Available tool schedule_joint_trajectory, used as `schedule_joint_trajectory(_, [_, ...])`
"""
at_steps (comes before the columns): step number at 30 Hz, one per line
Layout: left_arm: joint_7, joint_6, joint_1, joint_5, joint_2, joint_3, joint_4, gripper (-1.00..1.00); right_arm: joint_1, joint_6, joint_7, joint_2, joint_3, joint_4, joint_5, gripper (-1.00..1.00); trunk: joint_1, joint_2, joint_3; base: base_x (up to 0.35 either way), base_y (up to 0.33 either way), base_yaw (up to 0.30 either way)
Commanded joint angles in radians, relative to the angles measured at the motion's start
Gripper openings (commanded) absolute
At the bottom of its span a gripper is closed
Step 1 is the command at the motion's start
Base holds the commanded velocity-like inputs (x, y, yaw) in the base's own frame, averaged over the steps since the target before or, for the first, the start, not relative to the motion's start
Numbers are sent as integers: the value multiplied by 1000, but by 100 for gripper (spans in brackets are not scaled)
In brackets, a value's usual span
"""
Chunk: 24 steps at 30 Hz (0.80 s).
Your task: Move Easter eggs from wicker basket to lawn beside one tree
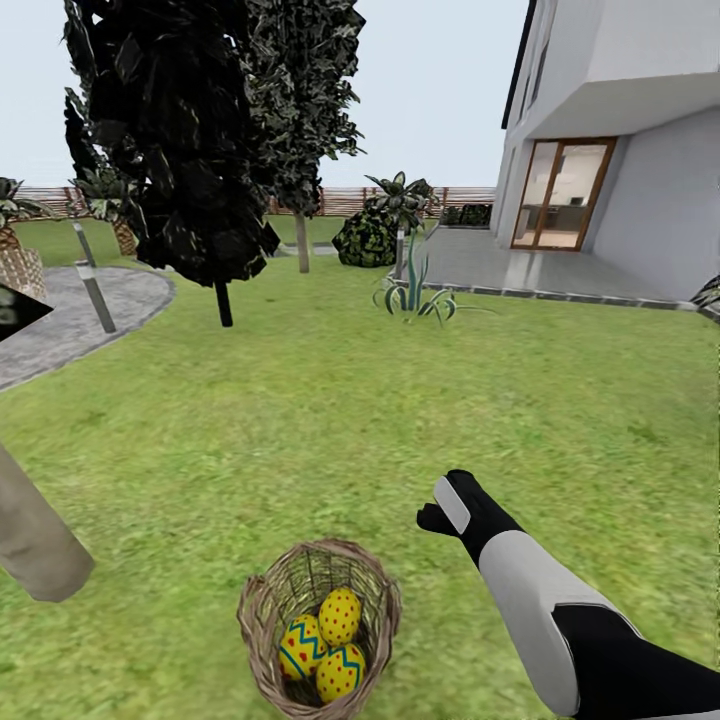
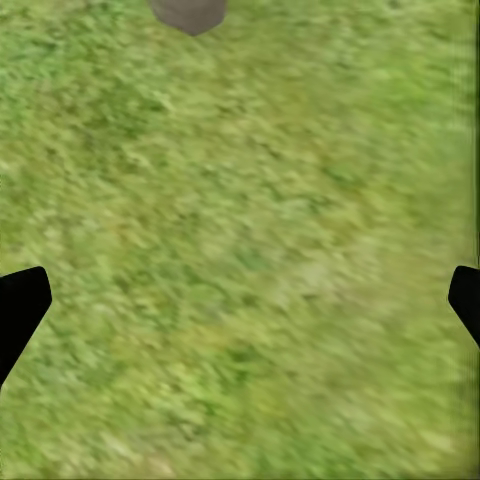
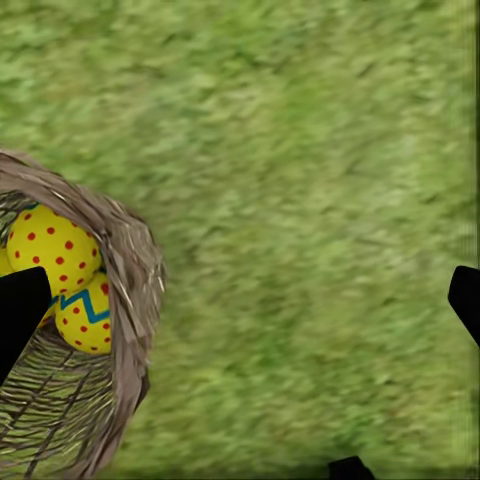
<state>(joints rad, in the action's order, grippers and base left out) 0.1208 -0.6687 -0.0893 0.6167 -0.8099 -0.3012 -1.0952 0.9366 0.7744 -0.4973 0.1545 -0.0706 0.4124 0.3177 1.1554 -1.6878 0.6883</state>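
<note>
Our right tool [image 1: 440, 512], jaws spread wide and empty, hovers just right of the basket [image 1: 262, 610] on the lawn [image 1: 330, 420], where all three eggs [image 1: 322, 642] lie, so this arm reaches leftward.

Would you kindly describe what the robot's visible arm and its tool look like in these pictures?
In the head view the right arm has a glossy black upper section, a smooth white forearm shell and a black wrist. Its tool is black with a pale grey strip along one finger. Both wrist views show plain black fingertips. No cables or markings are visible.
</note>
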Motion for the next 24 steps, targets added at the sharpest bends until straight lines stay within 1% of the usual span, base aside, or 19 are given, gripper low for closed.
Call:
schedule_joint_trajectory(1, [3, -5, -1, 0, 0, -3, -2, 100, 0, 1, -9, 1, -5, 1, 9, 100, -4, 7, -2, 0, 0, -46])
schedule_joint_trajectory(24, [4, -5, -1, -1, 0, -1, -5, 100, 0, 1, -9, 1, -5, 0, 9, 100, -92, 168, -74, 0, 0, -7])
